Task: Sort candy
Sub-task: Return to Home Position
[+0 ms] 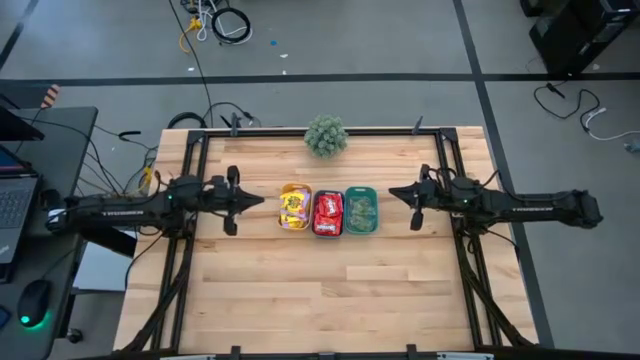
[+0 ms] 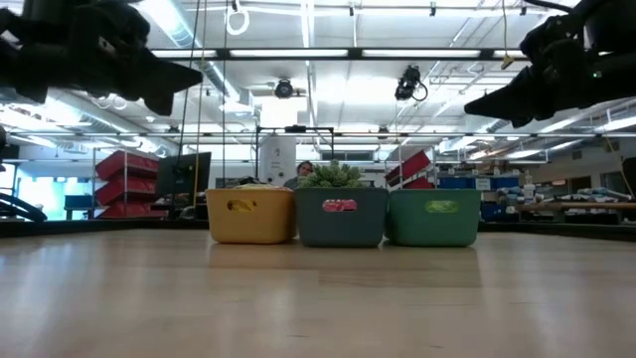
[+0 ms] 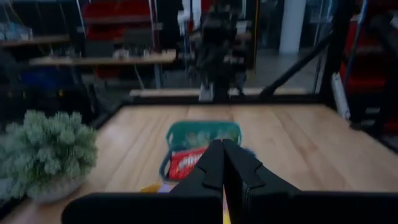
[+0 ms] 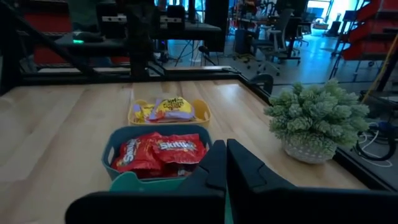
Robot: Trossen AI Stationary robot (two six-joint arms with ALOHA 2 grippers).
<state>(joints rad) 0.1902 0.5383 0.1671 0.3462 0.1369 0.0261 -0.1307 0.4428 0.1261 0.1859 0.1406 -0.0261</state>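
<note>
Now draw each arm straight back at height, clear of the bins (image 2: 340, 224). The left arm (image 1: 130, 208) and right arm (image 1: 520, 207) hover either side, jaws pressed together, empty. The candy (image 4: 158, 149) lies sorted inside, mid-table (image 1: 330, 290).

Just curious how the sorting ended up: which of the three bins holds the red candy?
The middle bin, dark teal, standing between the yellow bin and the green bin; shiny red packets fill it.
</note>
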